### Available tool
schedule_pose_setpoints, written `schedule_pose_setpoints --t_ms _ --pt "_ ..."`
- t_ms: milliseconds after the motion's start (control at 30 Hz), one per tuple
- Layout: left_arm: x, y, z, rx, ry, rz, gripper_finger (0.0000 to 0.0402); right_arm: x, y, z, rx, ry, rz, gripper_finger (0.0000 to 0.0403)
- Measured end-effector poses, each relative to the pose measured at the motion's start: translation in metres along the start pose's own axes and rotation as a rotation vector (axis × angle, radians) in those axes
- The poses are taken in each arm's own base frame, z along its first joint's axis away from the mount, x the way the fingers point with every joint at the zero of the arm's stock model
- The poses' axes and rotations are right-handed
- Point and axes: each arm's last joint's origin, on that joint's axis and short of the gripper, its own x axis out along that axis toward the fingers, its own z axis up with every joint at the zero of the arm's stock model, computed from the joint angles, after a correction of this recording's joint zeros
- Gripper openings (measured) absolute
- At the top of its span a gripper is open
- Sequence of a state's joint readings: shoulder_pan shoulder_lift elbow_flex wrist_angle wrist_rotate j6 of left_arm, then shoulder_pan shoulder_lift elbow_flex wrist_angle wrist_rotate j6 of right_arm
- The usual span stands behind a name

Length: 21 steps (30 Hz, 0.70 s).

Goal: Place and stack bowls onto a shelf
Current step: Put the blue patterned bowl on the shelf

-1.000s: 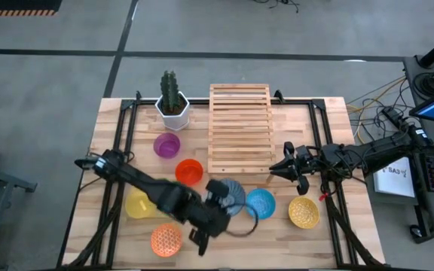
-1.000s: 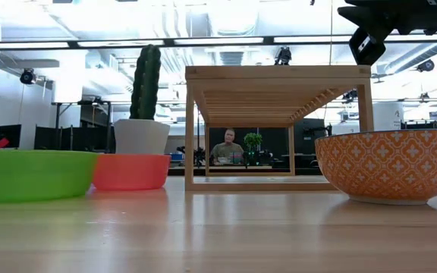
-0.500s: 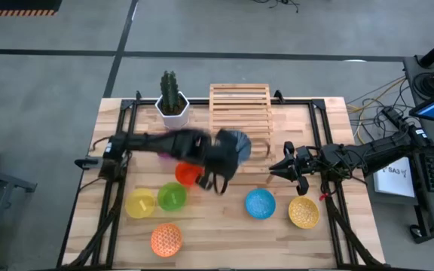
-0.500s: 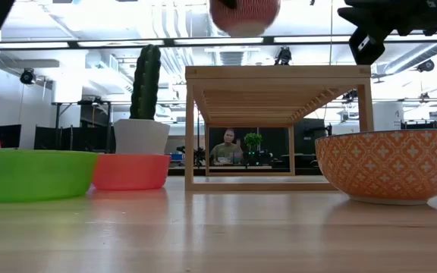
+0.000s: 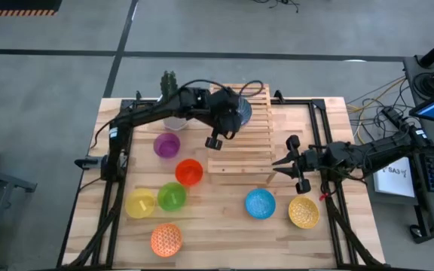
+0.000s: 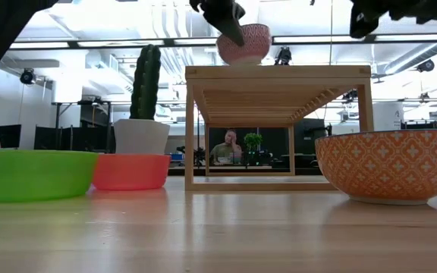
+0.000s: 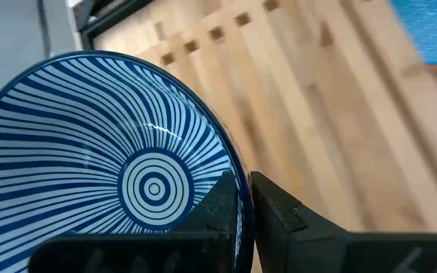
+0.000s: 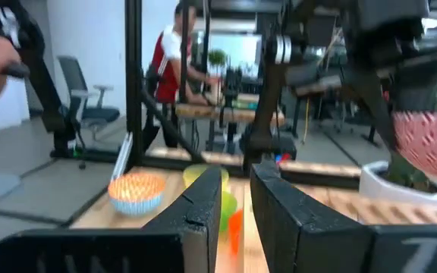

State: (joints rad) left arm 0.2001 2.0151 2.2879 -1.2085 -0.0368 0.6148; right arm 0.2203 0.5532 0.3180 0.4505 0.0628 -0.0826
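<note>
One blue-white patterned bowl [image 7: 112, 167] sits pinched by its rim in the left gripper [image 5: 228, 120], over the shelf's [image 5: 239, 150] far left corner. The right gripper [image 5: 286, 160], jaws parted and holding nothing, waits off the shelf's right edge, near its front corner.

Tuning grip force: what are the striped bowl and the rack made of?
Striped bowl, pinched at its rim by the left gripper: looks like glazed ceramic, glossy highlights over painted blue-white lines; could be melamine. Shelf: light unfinished-looking wood, visible grain, matte slats.
</note>
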Motion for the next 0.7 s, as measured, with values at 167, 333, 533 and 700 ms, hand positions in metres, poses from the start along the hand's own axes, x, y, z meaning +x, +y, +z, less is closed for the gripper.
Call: schedule_pose_setpoints --t_ms 167,333,533,700 --pt "0.000 0.021 -0.014 0.000 0.013 0.040 0.0008 -0.002 0.000 0.004 -0.023 -0.028 0.007 0.0063" --pt "0.006 0.044 -0.024 -0.042 -0.024 0.092 0.0008 -0.002 0.000 -0.002 -0.073 0.031 0.013 0.0063" --pt "0.035 0.065 -0.036 -0.077 -0.051 0.085 0.0008 -0.002 0.001 -0.006 -0.079 0.066 0.017 0.0063" --pt "0.063 0.071 -0.047 -0.094 0.010 0.049 0.0008 -0.002 0.001 -0.007 -0.080 0.077 0.018 0.0063"
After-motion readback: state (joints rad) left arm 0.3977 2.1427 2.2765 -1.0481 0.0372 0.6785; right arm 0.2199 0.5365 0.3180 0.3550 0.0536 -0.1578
